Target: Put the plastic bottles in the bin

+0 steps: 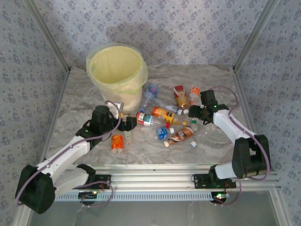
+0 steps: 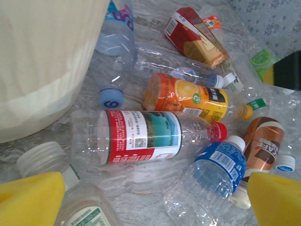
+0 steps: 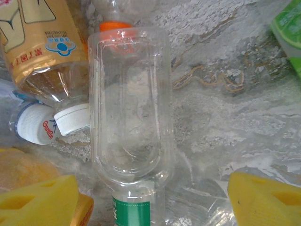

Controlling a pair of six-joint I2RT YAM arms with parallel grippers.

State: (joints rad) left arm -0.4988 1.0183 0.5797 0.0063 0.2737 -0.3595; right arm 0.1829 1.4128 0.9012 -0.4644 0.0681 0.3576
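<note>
Clear plastic bottle with a green label lies within our wide-spread right gripper, its long axis crossing the closing line.

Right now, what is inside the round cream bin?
Inside the round cream-white bin, the pale yellow plastic bag liner covers the far wall. The near rim hides the bottom, so what lies there cannot be told.
</note>
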